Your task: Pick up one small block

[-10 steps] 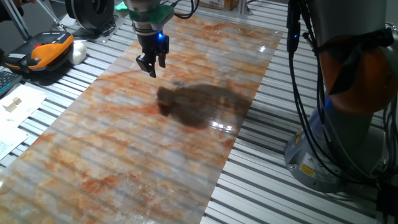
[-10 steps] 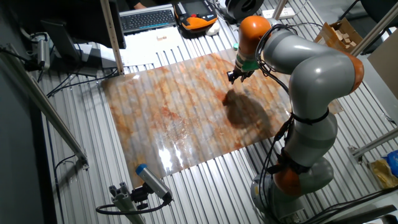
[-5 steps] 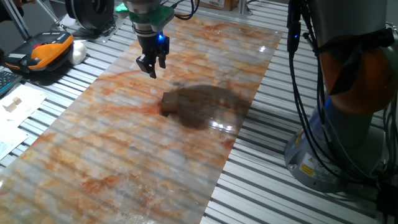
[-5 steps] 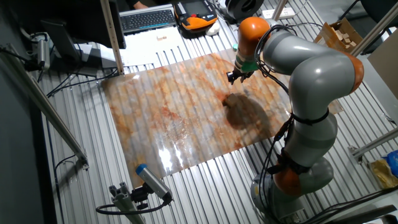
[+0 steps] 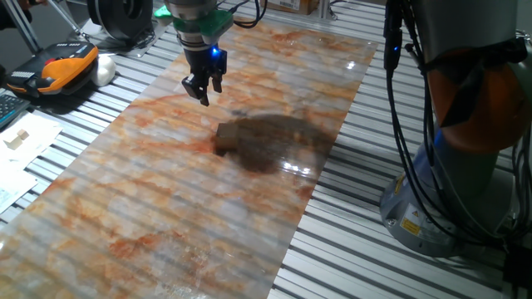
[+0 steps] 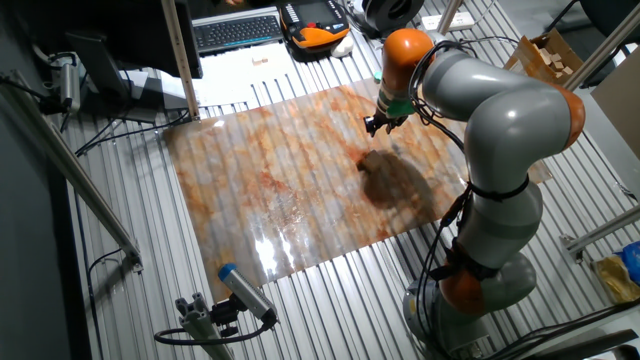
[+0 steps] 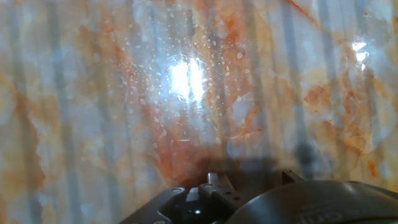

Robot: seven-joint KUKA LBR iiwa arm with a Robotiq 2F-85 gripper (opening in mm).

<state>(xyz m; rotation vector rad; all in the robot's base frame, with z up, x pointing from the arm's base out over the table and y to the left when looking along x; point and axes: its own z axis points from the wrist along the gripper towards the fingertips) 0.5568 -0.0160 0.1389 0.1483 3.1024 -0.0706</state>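
Note:
I see no small light-tan block in any view; none lies on the marbled orange-grey sheet (image 5: 166, 208), which also shows in the other fixed view (image 6: 260, 180). My gripper (image 5: 202, 90) hangs above the far left part of the sheet, fingers pointing down, and it also shows in the other fixed view (image 6: 377, 122). The fingers are dark and small, so I cannot tell their gap, and nothing shows between them. The hand view shows only bare sheet and the dark hand housing (image 7: 298, 202), with the fingertips at the bottom edge.
A pale cream little piece (image 5: 17, 138) lies on paper left of the sheet. An orange-black device (image 5: 62, 71) sits at the far left. A cardboard box with wooden pieces (image 6: 547, 58) stands behind the arm. The arm's base (image 5: 465, 166) is to the right.
The gripper has barely moved. The arm's dark shadow on the sheet has barely shifted.

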